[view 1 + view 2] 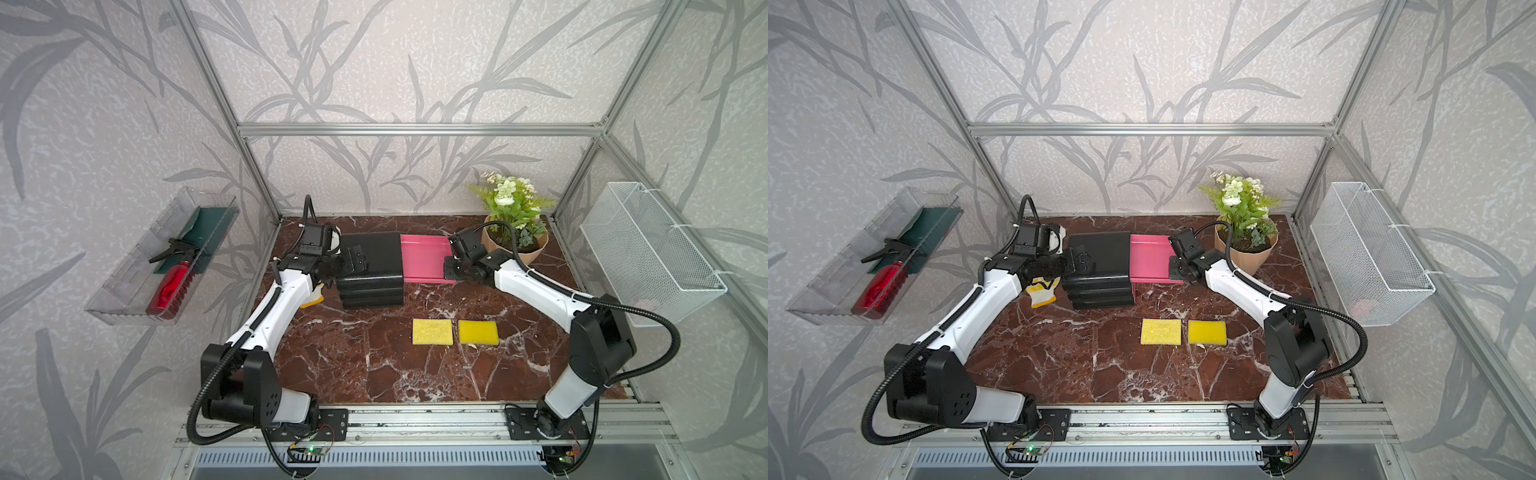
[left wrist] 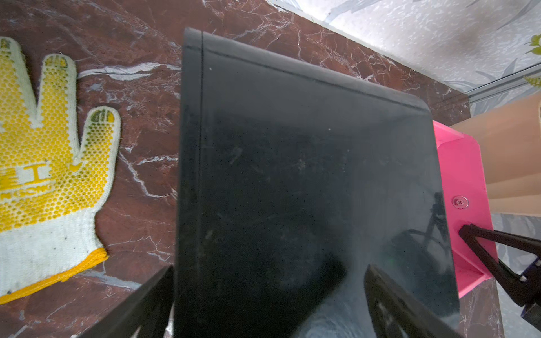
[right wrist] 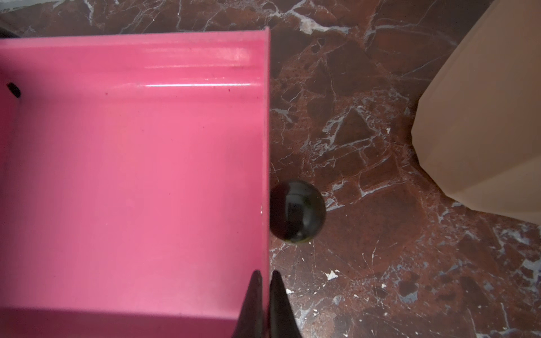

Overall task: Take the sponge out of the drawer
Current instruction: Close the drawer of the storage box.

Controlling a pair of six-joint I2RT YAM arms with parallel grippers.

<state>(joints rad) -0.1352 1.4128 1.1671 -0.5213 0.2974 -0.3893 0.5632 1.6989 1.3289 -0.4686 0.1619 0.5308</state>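
The right gripper [image 3: 265, 275] is pinched shut on the front wall of the pink drawer [image 3: 131, 164], beside its black knob [image 3: 297, 211], likely to hold it out to the right of the black cabinet [image 1: 374, 253]. The left gripper [image 2: 269, 272] stands wide open astride the cabinet's left end, seemingly bracing it. The drawer's visible floor is bare. A pale sponge [image 1: 432, 331] and a brighter sponge [image 1: 478, 332] lie side by side at lower centre in both top views.
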